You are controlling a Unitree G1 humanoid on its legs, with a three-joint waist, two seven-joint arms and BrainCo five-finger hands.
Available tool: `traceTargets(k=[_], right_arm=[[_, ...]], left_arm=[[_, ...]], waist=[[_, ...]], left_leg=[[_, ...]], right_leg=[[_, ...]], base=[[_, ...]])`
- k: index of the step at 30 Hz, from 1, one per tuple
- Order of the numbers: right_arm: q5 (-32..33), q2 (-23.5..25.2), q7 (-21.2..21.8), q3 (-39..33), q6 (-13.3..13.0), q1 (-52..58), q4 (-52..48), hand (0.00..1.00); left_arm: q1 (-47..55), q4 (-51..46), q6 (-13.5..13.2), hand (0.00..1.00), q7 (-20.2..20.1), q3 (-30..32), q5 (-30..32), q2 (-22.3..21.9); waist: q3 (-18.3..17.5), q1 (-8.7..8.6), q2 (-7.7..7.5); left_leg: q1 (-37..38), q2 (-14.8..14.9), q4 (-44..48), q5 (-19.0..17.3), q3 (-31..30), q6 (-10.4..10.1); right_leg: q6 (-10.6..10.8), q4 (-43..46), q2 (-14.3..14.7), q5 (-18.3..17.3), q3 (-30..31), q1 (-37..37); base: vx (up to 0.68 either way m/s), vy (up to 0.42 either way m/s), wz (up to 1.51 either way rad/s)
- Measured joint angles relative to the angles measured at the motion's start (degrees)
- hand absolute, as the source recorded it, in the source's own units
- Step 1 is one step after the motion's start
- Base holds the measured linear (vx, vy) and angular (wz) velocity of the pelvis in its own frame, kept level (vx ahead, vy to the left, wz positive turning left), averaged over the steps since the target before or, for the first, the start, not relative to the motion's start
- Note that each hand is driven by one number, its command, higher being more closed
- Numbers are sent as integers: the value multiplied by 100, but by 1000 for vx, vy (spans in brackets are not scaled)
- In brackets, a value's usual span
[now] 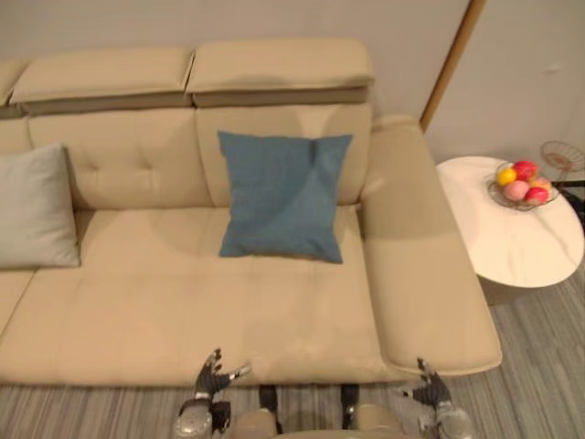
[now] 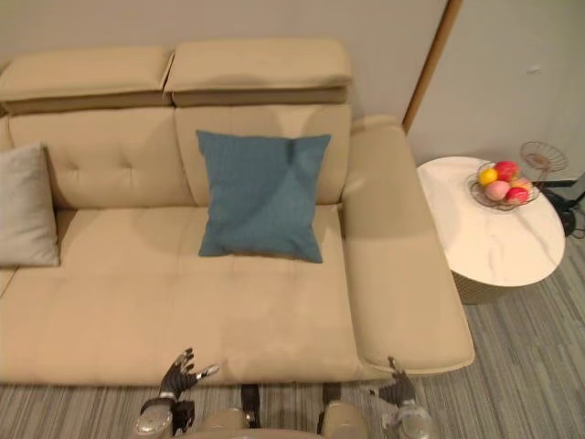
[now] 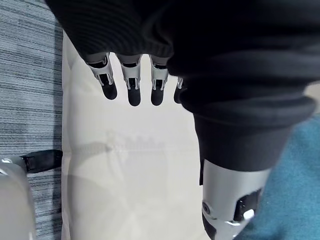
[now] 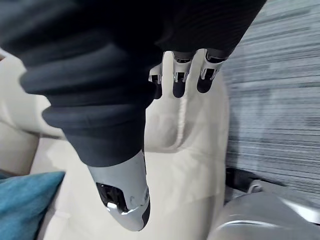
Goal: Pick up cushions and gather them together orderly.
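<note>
Nothing is gathered yet: the blue cushion point(image 1: 285, 195) and grey cushion point(image 1: 35, 208) lie well apart on the sofa point(image 1: 183, 311), both left hand point(image 1: 209, 378) and right hand point(image 1: 431, 389) spread and empty.

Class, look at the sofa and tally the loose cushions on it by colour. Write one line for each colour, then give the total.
Blue cushion: 1
Grey cushion: 1
Total: 2
</note>
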Motion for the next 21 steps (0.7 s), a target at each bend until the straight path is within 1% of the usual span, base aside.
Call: traceTargets(k=[1,3,4,5,6,7,8,9,10,11,12,13,14,15,16,17,18,19,20,21], right_arm=[[0,-13,2,-8,20,11,14,0],[-18,-44,2,-16,57,4,44,0],[-26,-41,2,-14,68,-9,46,0],[-45,-20,5,-4,88,-49,48,0],[-43,-4,4,11,91,-75,36,0],[-39,3,6,27,92,-104,10,0],[-19,30,11,36,106,-177,-20,0],[9,125,19,69,177,-118,-18,0],[10,158,23,90,184,-92,-17,0],[13,170,24,205,181,-64,-19,0],[15,174,28,275,177,-77,-65,0],[15,177,25,278,174,-124,-110,0],[16,100,10,258,182,-277,-155,0],[62,20,-15,250,174,-331,-263,0],[81,10,-31,250,152,-406,-310,0],[103,-42,-41,244,165,-512,-274,0],[130,-29,-48,243,192,-501,-239,0],[132,-20,-50,238,195,-486,-224,0],[138,-24,-63,175,195,-464,-214,0],[215,-27,-114,0,195,-493,-192,0]], left_arm=[[33,22,1,0,-1,25,45,10],[107,132,2,0,0,119,120,55],[104,133,2,0,1,141,120,64],[93,130,3,0,9,142,117,103],[43,102,7,0,12,142,116,128],[-92,26,28,0,18,155,109,113],[-170,-71,16,0,35,188,87,101],[-218,-214,-3,0,61,185,74,137],[-218,-254,-1,0,76,188,71,163],[-213,-300,-3,0,115,188,65,181],[-222,-327,3,0,132,193,60,179],[-230,-367,17,0,146,197,52,161],[-263,-443,62,0,151,241,47,63],[-246,-454,61,0,145,243,34,-131],[-220,-444,54,0,146,238,16,-219],[-210,-391,76,0,141,179,-44,-316],[-132,-403,75,0,134,124,-69,-323],[-98,-411,75,0,139,127,-115,-316],[-45,-416,71,0,140,135,-169,-303],[-17,-415,71,0,141,142,-168,-291]], waist=[[-10,-7,-7],[-9,-3,-46],[-1,3,-57],[18,12,-92],[13,-14,-116],[37,20,-72],[128,-5,-39],[143,-22,-127],[124,-15,-187],[101,-4,-298],[101,12,-388],[111,76,-428],[174,179,-379],[161,266,-147],[204,357,-71],[322,272,170],[347,211,208],[333,144,258],[348,129,209],[363,129,162]], left_leg=[[55,-1,2,-19,64,7],[227,10,77,-113,400,19],[224,22,136,-153,469,18],[113,58,372,-210,581,72],[-39,79,607,-269,646,144],[-309,240,887,-282,759,231],[-395,323,1025,-346,727,283],[-473,255,1189,-345,614,284],[-527,245,1292,-345,562,284],[-675,229,1476,-343,487,283],[-868,222,1687,-342,404,282],[-1065,258,1872,-337,389,277],[-1301,419,2011,-244,375,141],[-1452,600,1883,-111,368,-13],[-1511,649,1719,72,380,-37],[-1540,801,1531,243,253,-87],[-1535,871,1261,251,262,-129],[-1476,885,1043,169,295,-250],[-1446,872,863,147,370,-298],[-1499,774,1255,130,395,-240]], right_leg=[[12,-8,7,13,79,24],[46,42,39,87,395,25],[39,112,42,92,445,-16],[43,355,18,106,496,-166],[99,561,-17,155,503,-328],[376,800,21,192,497,-547],[205,2163,-31,-412,283,-865],[269,3652,-280,-1046,189,-983],[372,4064,-357,-1166,200,-943],[488,4467,-474,-1258,233,-801],[617,4538,-571,-1377,276,-600],[714,4305,-556,-1699,357,-460],[444,3743,-358,-1983,275,-349],[223,3066,-184,-2107,64,-207],[-80,2639,-69,-2215,13,-108],[-183,2544,122,-2042,-144,-89],[-285,2524,190,-1958,-288,-139],[-354,2456,178,-1884,-389,-187],[-460,2299,165,-1743,-495,-220],[-609,2162,64,-1610,-528,-339]], base=[[34,34,-57],[20,35,-72],[-12,23,-64],[-21,15,-38],[-75,36,-40],[-137,-21,-22],[-172,-64,12],[-133,-120,38],[-88,-150,54],[-129,-225,42],[-161,-246,37],[-248,-255,17],[-311,-197,-4],[-403,-223,-24],[-370,-175,-6],[-398,-179,23],[-328,-133,51],[-377,-131,52],[-360,-118,39],[-337,-95,29]])
